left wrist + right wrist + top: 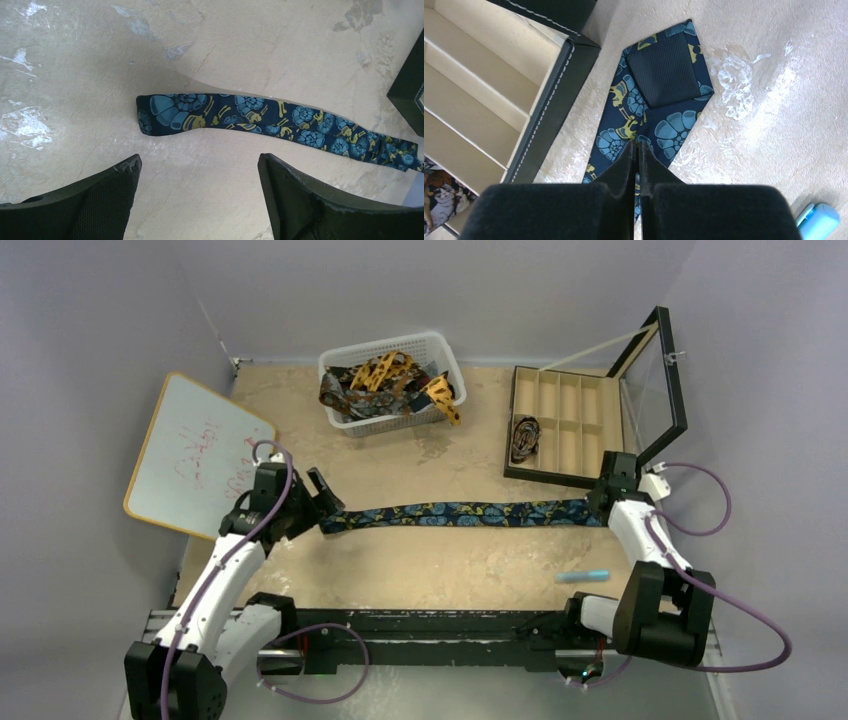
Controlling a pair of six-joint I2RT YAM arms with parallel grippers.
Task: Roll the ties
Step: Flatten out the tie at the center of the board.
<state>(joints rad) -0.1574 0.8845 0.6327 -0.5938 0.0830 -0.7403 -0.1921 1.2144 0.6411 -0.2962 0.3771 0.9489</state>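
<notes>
Pale lilac walls (450,290) enclose a scuffed beige tabletop (440,570).

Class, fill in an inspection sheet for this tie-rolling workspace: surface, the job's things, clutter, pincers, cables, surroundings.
Surface: tan tabletop, scuffed with pale patches.
Job's things: navy tie laid flat across the middle; more ties heaped in the white basket; one rolled tie in the box.
Clutter: whiteboard at left; small blue object near the right arm.
Pincers: left pincer open near the navy tie's folded end, not touching; right pincer shut over its wide end.
Cables: purple cables loop along both arms.
Surroundings: plain pale walls.
</notes>
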